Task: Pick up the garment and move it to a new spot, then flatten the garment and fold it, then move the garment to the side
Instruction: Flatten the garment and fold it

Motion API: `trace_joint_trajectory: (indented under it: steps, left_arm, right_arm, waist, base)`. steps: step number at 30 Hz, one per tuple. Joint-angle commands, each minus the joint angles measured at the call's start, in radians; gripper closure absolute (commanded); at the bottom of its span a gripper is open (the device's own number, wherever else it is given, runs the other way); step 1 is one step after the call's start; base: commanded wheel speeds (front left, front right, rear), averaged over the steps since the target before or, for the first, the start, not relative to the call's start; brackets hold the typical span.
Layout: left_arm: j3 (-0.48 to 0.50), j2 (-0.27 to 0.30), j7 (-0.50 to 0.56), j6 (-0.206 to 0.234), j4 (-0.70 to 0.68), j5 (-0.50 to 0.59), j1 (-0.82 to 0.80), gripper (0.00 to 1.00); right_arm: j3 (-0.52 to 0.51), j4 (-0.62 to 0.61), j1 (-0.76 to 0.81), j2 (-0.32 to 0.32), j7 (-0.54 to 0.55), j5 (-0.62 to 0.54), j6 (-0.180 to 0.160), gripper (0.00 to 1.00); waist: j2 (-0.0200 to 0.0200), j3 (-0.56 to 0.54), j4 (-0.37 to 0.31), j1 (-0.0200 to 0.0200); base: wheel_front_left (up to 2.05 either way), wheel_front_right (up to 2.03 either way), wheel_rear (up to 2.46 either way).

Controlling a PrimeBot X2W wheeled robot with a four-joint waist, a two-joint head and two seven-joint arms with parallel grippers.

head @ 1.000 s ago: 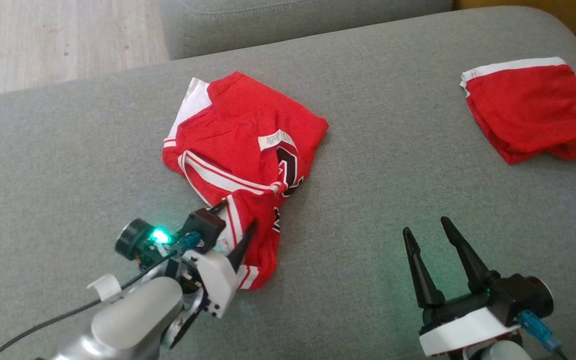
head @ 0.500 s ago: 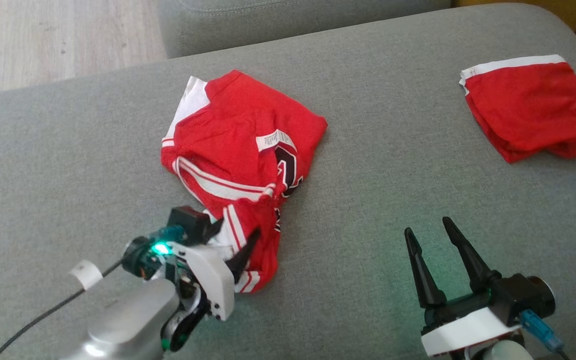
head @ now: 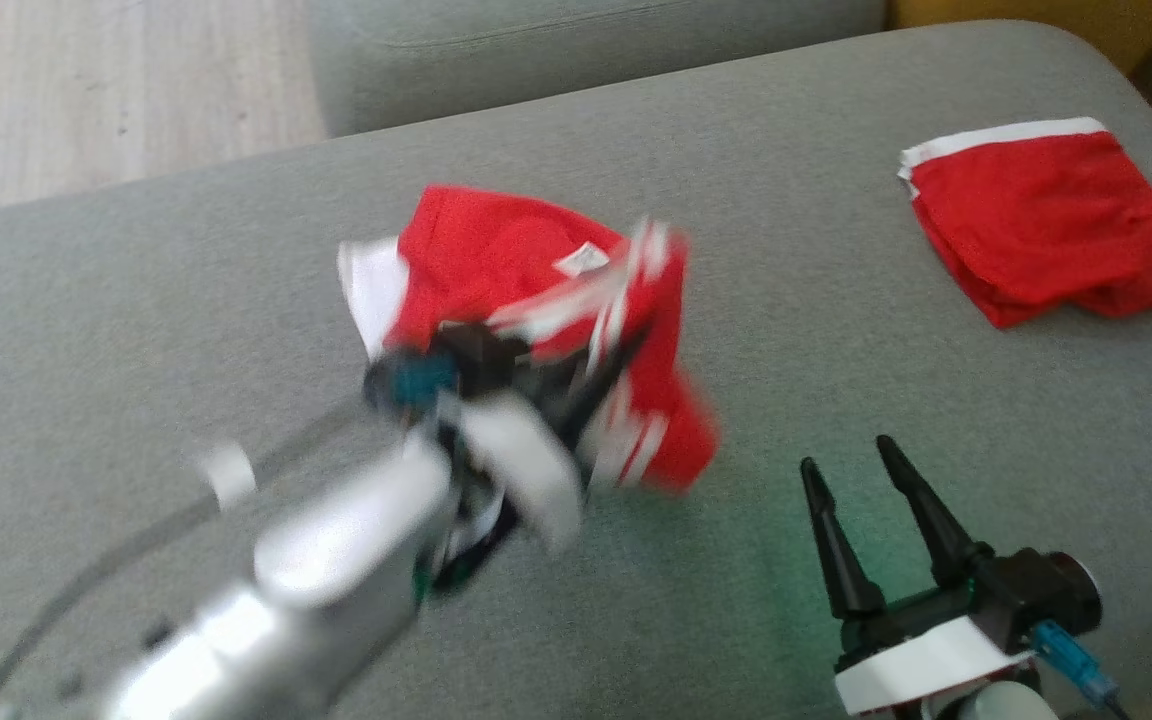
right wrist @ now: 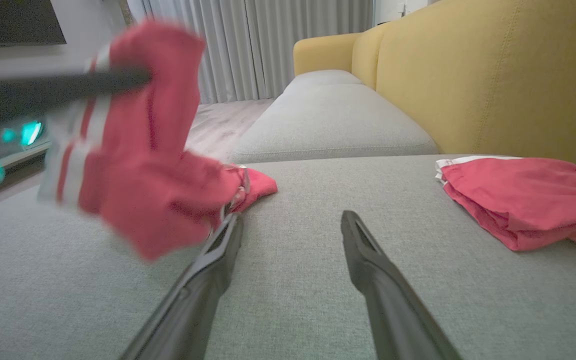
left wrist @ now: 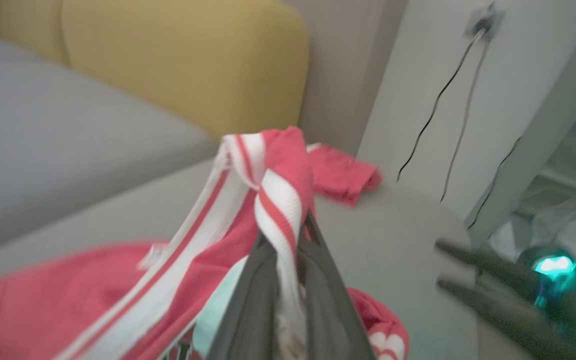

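A crumpled red garment [head: 536,270] with white stripes lies partly on the grey cushion [head: 136,300], one end lifted off it. My left gripper [head: 601,375] is shut on the striped hem, blurred by motion. In the left wrist view the two dark fingers [left wrist: 263,290] pinch the red and white band of the garment [left wrist: 275,200], which bunches above their tips. From the right wrist view the garment [right wrist: 138,165] hangs in the air from the left gripper's fingers [right wrist: 83,82]. My right gripper [head: 851,455] hovers open over the cushion at the lower right, holding nothing [right wrist: 290,230].
A second red garment [head: 1046,225] with a white band lies folded at the cushion's far right [right wrist: 523,200]. A yellow sofa back [right wrist: 468,75] rises behind it. Wooden floor [head: 86,90] runs beyond the cushion's far left edge, with another grey cushion [head: 586,40] behind.
My left gripper has risen and swung right and away from me, pulling the garment's striped hem up off the cushion. The head camera shifted slightly. The right gripper stayed put.
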Motion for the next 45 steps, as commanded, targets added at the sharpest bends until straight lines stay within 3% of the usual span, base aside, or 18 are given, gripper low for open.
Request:
trace_joint_trajectory:
  steps: [1,6,9,12,18,21,25,26,27,30,34,37,41,45]
  left_arm:
    - [0.077,-0.01,-0.027,-0.013,-0.052,-0.012,-0.135,1.0]
    - [0.228,-0.059,-0.071,-0.036,-0.075,-0.078,-0.375,1.0]
    - [0.336,-0.059,-0.121,-0.005,-0.017,-0.078,-0.514,1.0]
    - [0.391,-0.05,-0.106,0.021,0.069,-0.118,-0.551,1.0]
    - [0.406,-0.029,-0.062,0.059,0.168,-0.214,-0.355,1.0]
    - [0.386,-0.021,-0.061,0.066,0.205,-0.261,-0.158,1.0]
    - [0.388,-0.027,-0.142,0.068,0.267,-0.298,0.045,1.0]
    - [0.393,-0.026,-0.175,0.075,0.286,-0.286,0.068,0.69]
    - [0.402,-0.026,-0.216,0.088,0.307,-0.238,0.095,0.0]
    - [0.432,-0.026,-0.228,0.125,0.289,-0.119,0.122,0.0]
    - [0.503,-0.008,-0.229,0.238,0.125,0.189,0.192,0.0]
    - [0.483,-0.008,-0.229,0.295,-0.008,0.404,0.249,0.0]
    - [0.395,-0.02,-0.229,0.296,-0.075,0.57,0.275,0.0]
    - [0.287,-0.05,-0.224,0.223,-0.022,0.637,0.243,0.0]
  right_arm:
    - [0.031,-0.028,-0.036,-0.002,-0.004,-0.006,0.006,0.0]
    - [0.053,-0.025,-0.063,0.014,-0.004,0.004,0.006,0.0]
    - [0.063,-0.022,-0.069,0.021,-0.004,0.011,0.006,0.0]
    - [0.065,-0.022,-0.067,0.025,-0.004,0.015,0.006,0.0]
    - [0.045,-0.03,-0.056,0.028,-0.004,0.017,0.006,0.0]
    - [0.033,-0.036,-0.054,0.028,-0.004,0.012,0.006,0.0]
    - [0.022,-0.042,-0.058,0.028,-0.004,0.002,0.006,0.0]
    - [0.024,-0.043,-0.059,0.028,-0.004,0.0,0.006,0.0]
    - [0.023,-0.044,-0.06,0.026,-0.004,-0.003,0.006,0.0]
    - [0.021,-0.043,-0.055,0.019,-0.004,-0.006,0.006,0.0]
    - [0.023,-0.046,-0.052,0.014,-0.004,-0.006,0.006,0.0]
    - [0.008,-0.053,-0.046,0.015,-0.004,-0.004,0.006,0.0]
    - [-0.011,-0.071,-0.035,0.018,-0.004,0.0,0.006,0.0]
    - [-0.052,-0.104,-0.029,0.021,-0.004,0.001,0.006,0.0]
  waist:
    - [0.0,0.0,-0.016,0.0]
    - [0.0,0.01,-0.061,0.0]
    - [0.0,0.009,-0.083,0.0]
    - [0.0,0.005,-0.089,0.0]
    - [0.0,0.013,-0.071,0.0]
    - [0.0,0.031,-0.054,0.0]
    - [0.0,0.058,-0.026,0.0]
    - [0.0,0.063,-0.021,0.0]
    - [0.0,0.07,-0.009,0.0]
    - [0.0,0.075,0.007,0.0]
    - [0.0,0.081,0.01,0.0]
    - [0.0,0.084,0.002,0.0]
    - [0.0,0.097,-0.032,0.0]
    - [0.0,0.126,-0.087,0.0]
  base:
    - [0.0,0.0,0.0]
    - [0.0,0.0,0.0]
    - [0.0,0.0,0.0]
    - [0.0,0.0,0.0]
    - [0.0,0.0,0.0]
    - [0.0,0.0,0.0]
    - [0.0,0.0,0.0]
    - [0.0,0.0,0.0]
    - [0.0,0.0,0.0]
    - [0.0,0.0,0.0]
    - [0.0,0.0,0.0]
    - [0.0,0.0,0.0]
    - [0.0,0.0,0.0]
    - [0.0,0.0,0.0]
